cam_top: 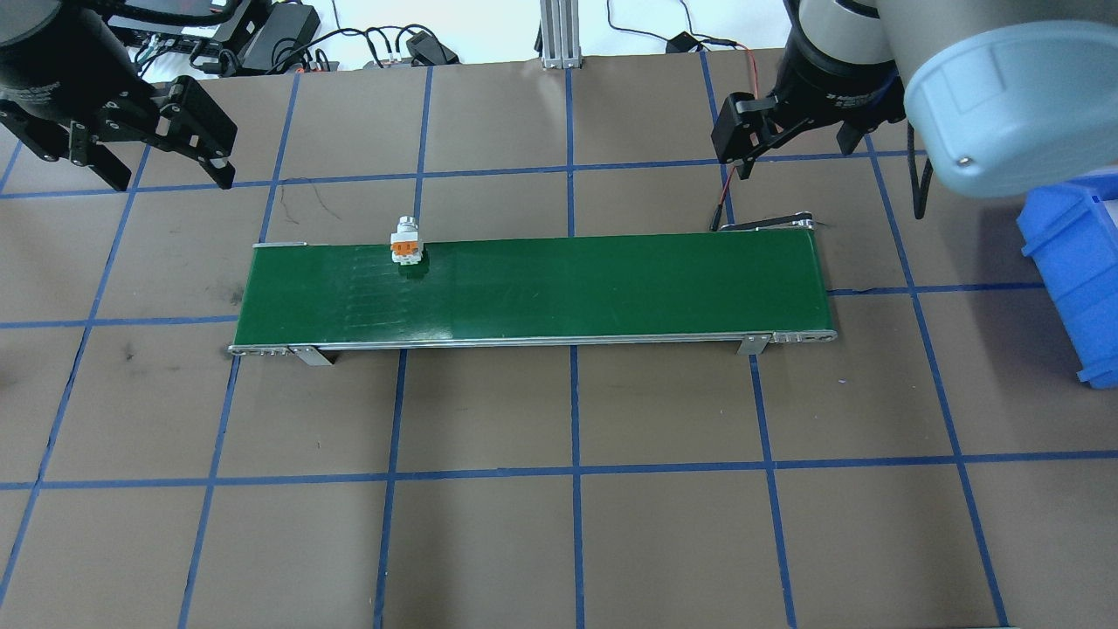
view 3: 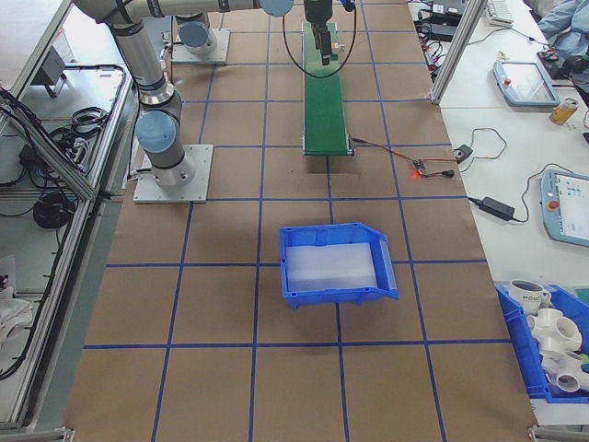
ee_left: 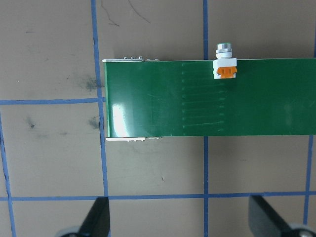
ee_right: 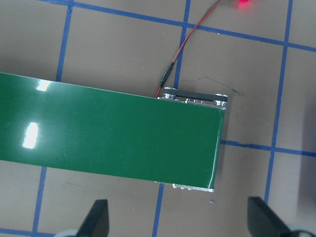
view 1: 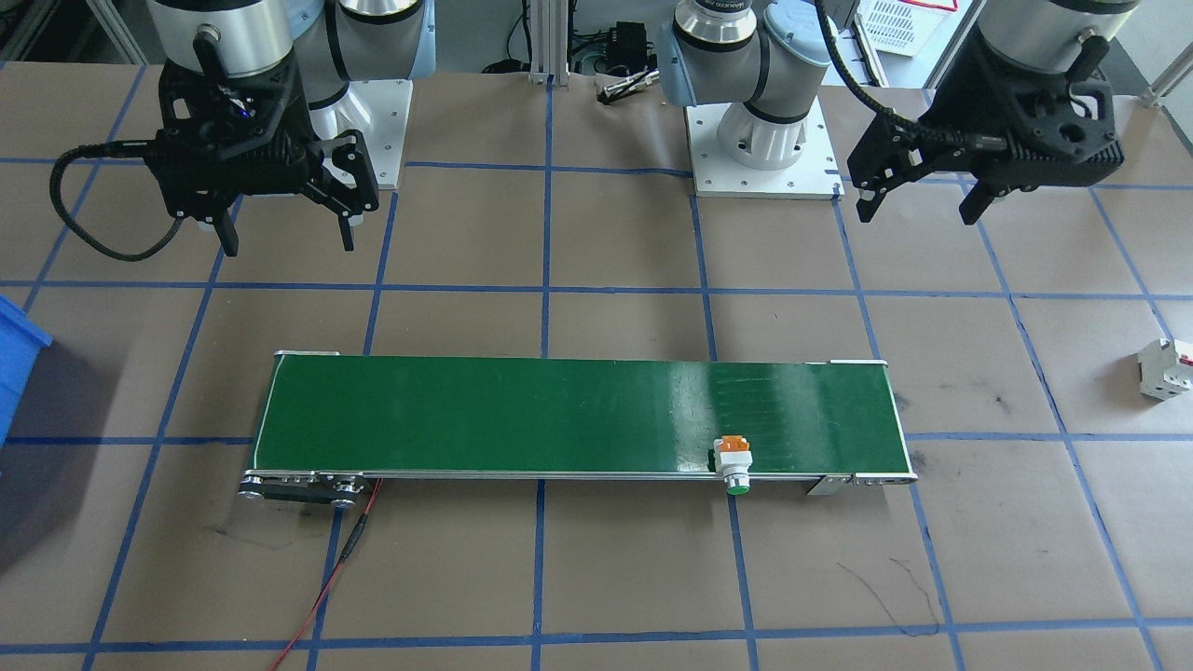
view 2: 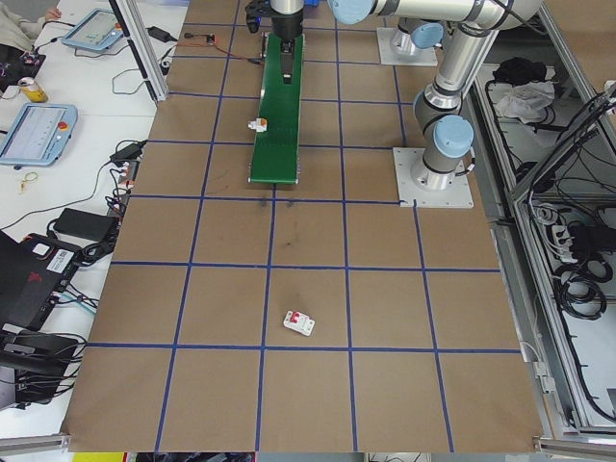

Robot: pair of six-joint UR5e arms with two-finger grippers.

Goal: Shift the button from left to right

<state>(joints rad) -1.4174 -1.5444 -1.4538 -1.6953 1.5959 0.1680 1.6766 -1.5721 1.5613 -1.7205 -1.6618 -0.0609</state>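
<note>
- The button [cam_top: 406,242] lies on its side on the green belt [cam_top: 611,288], at the belt's far edge toward its left end; the cap overhangs that edge and the orange back faces the robot.
- Left gripper [cam_top: 166,166] hangs near the belt's left end, fingers spread, holding nothing.
- Right gripper [view 1: 284,228] hangs near the belt's right end, fingers spread.
- A blue bin [cam_top: 1079,271] sits right of the belt.
- A white breaker [view 1: 1165,367], seemingly red-marked, lies well left of the belt.
</note>
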